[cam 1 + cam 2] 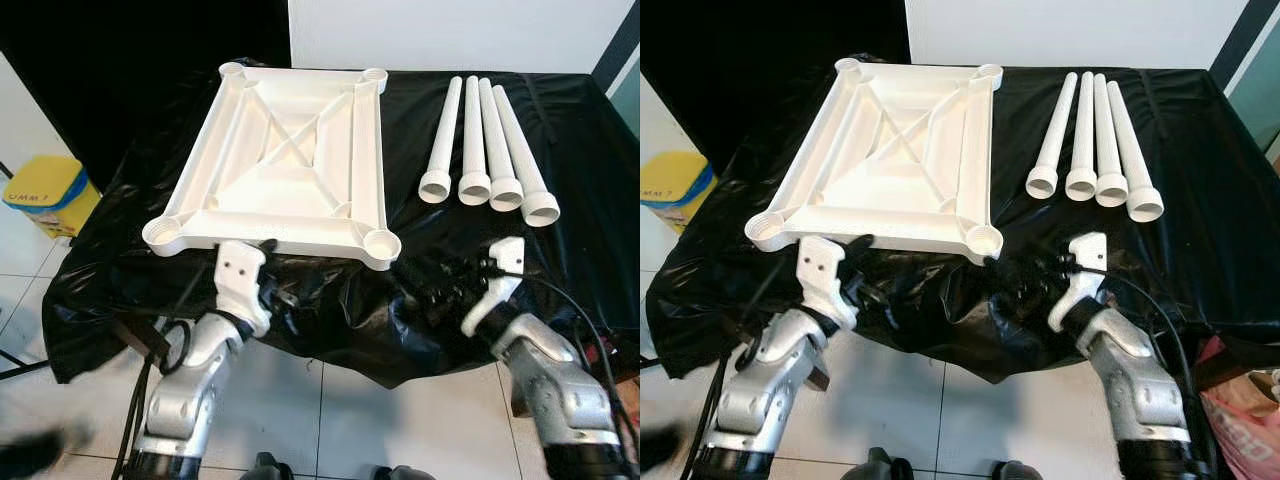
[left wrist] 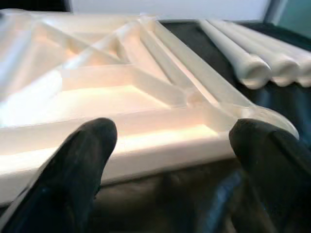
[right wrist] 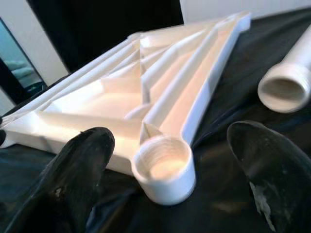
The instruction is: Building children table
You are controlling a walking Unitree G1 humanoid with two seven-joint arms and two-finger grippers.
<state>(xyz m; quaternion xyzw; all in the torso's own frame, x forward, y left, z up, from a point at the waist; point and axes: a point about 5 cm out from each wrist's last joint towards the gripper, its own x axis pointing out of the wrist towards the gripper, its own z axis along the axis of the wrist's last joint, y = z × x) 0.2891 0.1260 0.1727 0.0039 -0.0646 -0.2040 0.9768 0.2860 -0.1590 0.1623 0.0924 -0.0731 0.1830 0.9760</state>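
A black plastic sheet [image 1: 560, 250] drapes the work surface — a yellow bin [image 1: 48, 193] stands on the tiled floor [image 1: 420, 420] beside it.

Black-draped table [image 1: 560, 110], white wall [image 1: 450, 30], tiled floor [image 1: 400, 430] (pale, glossy).

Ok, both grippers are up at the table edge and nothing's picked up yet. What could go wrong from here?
1. The four legs are round and lie loose side by side; nudging one may send the rest rolling.
2. The tabletop rests on slick, wrinkled black plastic sheet, near the front edge; a push from the open left gripper could slide it.
3. The open right gripper faces a corner socket, not a leg.
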